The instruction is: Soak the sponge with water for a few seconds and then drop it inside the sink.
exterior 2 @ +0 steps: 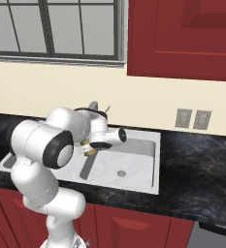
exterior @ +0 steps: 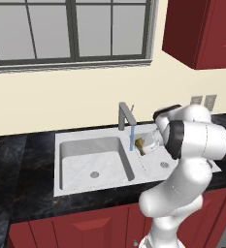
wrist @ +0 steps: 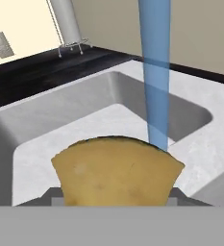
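The fingers (exterior: 144, 144) are closed tight on the sponge (wrist: 117, 170), holding it over the sink (exterior: 85, 167) with its edge touching the water (wrist: 155, 72); soft, light and likely slippery when wet, it seems best gripped across its flat faces

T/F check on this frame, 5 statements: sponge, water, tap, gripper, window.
1. The gripper is shut on the sponge. True.
2. The water is running from the tap. True.
3. The sponge lies loose on the bottom of the sink. False: it is held up in the gripper, above the sink.
4. The stream falls far from the sponge. False: in the hand view it comes down at the sponge's edge.
5. A window sits on the wall behind the sink. True.
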Controlling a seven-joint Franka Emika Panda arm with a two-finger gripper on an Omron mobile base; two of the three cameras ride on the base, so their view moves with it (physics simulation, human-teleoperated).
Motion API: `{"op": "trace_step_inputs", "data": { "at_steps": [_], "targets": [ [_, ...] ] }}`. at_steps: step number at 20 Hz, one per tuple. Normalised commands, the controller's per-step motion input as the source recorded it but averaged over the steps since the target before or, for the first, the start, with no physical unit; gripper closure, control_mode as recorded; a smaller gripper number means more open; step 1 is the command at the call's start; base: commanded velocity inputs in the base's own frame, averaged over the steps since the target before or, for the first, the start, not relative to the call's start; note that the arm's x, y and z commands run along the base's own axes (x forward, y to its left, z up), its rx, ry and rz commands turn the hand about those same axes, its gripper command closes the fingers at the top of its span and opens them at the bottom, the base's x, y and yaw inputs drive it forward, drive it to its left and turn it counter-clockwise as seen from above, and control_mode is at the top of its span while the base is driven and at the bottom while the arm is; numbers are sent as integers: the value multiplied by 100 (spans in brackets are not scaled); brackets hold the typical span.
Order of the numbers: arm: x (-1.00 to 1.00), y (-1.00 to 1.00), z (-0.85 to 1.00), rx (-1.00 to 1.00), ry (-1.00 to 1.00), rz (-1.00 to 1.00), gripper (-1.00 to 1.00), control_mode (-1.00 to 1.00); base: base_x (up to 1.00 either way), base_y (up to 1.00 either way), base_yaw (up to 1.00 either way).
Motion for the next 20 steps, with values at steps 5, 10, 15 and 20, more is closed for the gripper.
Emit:
{"op": "trace_step_inputs", "data": {
  "at_steps": [5,10,15,20],
  "targets": [
    [-5,-43,44,0,10,-2,100,-100,0,0,0],
    [4,-51,59,0,26,-1,100,-100,0,0,0],
    [1,-56,22,0,25,-3,100,-100,0,0,0],
    [6,-30,-13,-14,24,-3,100,-100,0,0,0]
  ]
}}
